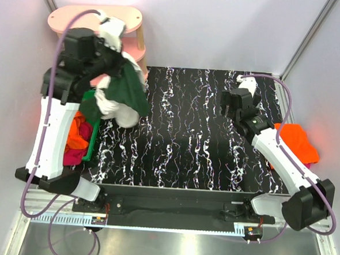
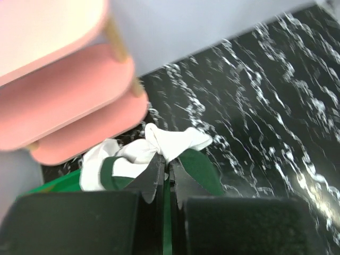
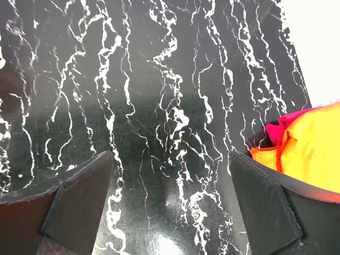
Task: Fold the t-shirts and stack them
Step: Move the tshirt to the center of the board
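Left hand (image 2: 166, 166): you had it pinched shut on a bunched fold of the white-and-green t-shirt (image 1: 121, 95), which hung over the left edge of the desk (image 1: 187, 134), likely so you could carry it out and spread it.
Right hand (image 3: 171, 159): you held it wide and empty above the desk, probably ready to catch a corner.
Cloth: soft, limp and crumpled.
Other t-shirts (image 1: 77, 136): orange and magenta, heaped in the green bin (image 1: 89, 151).
Desk surface: hard, glossy black with white veins.
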You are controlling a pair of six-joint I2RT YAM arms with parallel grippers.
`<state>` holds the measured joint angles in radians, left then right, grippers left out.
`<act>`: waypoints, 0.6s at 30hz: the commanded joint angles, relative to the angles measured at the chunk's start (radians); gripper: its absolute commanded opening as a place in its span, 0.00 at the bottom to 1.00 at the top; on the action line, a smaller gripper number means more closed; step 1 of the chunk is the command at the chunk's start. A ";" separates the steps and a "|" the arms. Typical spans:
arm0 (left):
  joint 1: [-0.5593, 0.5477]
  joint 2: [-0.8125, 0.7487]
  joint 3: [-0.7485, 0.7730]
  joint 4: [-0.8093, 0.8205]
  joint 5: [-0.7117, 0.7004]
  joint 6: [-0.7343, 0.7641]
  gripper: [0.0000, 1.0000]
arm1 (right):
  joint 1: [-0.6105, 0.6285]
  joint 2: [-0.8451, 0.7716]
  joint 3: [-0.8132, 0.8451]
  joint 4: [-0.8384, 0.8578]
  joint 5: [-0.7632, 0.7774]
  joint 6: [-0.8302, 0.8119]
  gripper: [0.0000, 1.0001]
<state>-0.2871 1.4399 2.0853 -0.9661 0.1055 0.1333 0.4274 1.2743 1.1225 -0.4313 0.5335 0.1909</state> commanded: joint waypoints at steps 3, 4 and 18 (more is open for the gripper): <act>-0.161 0.062 0.094 0.029 -0.026 0.069 0.00 | 0.002 -0.081 -0.013 0.008 0.028 -0.001 0.99; -0.196 0.074 0.104 0.027 -0.029 0.080 0.00 | 0.002 -0.087 -0.015 0.002 0.034 -0.002 0.99; -0.225 0.197 -0.295 0.262 -0.010 0.038 0.27 | 0.002 -0.159 -0.075 -0.063 0.026 0.044 0.97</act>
<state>-0.5159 1.6436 1.8748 -0.8635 0.1013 0.1837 0.4274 1.1423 1.0512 -0.4721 0.5400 0.2138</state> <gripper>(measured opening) 0.031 0.977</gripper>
